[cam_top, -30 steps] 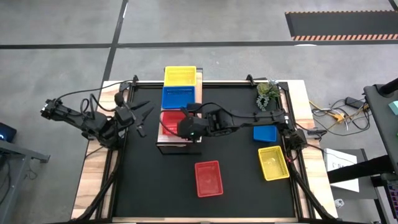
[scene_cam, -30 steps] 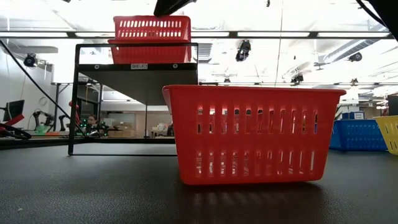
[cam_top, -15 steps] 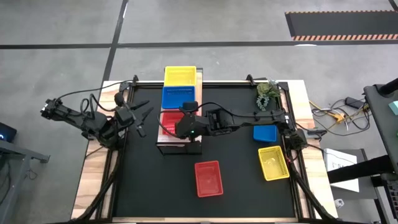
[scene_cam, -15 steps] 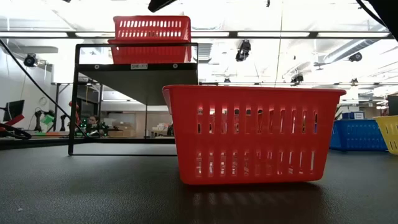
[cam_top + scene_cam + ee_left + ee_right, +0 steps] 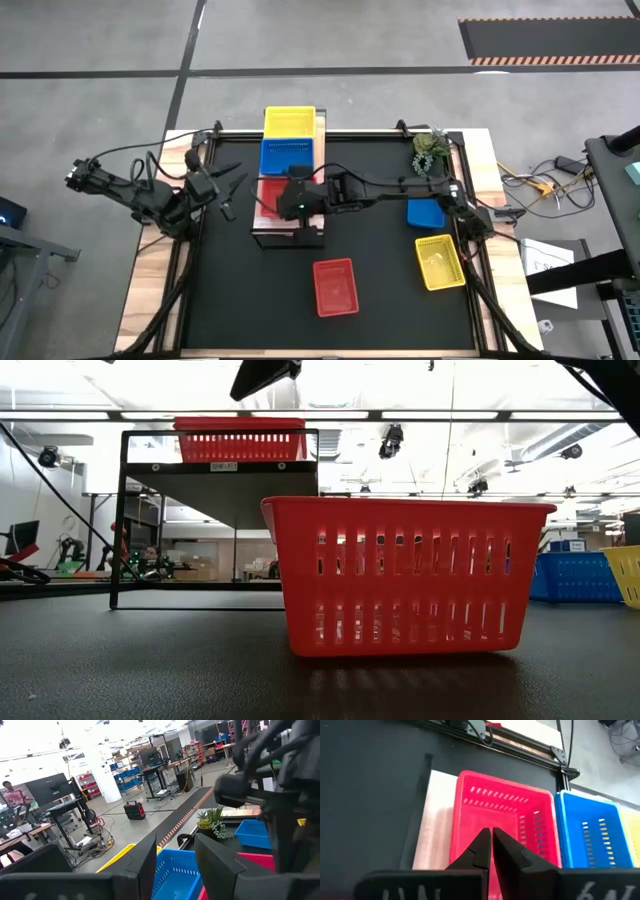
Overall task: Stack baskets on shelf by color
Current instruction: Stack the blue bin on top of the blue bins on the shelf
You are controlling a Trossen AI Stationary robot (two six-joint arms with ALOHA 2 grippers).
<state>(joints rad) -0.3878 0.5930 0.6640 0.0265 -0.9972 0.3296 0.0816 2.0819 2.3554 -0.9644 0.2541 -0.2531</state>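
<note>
The shelf (image 5: 262,228) stands at the table's left centre. On it sit a yellow basket (image 5: 290,121) at the far end, a blue one (image 5: 290,156) in the middle and a red one (image 5: 272,194) at the near end. My right gripper (image 5: 489,832) is shut and slants down over the inside of that red basket (image 5: 506,805). In the low view the gripper (image 5: 240,392) shows just above the basket's rim (image 5: 240,424). My left gripper (image 5: 231,192) waits open, level, left of the shelf. My right gripper's shut fingertips (image 5: 481,845) stand over the red basket's floor (image 5: 470,835), slanting down from the table's right side. I cannot tell whether they touch the basket. The basket rests on the shelf's plank.
On the black tabletop lie a red basket (image 5: 335,287) near the front, a yellow basket (image 5: 440,262) and a blue basket (image 5: 426,213) at the right. A small green plant (image 5: 430,152) stands at the far right. Cables and frame bars edge the table.
My right gripper has shut and tipped a little lower over the red baskets on the shelf. The upper red basket, which stood well above the lower one's rim, has sunk into it, and their rims now lie together.
</note>
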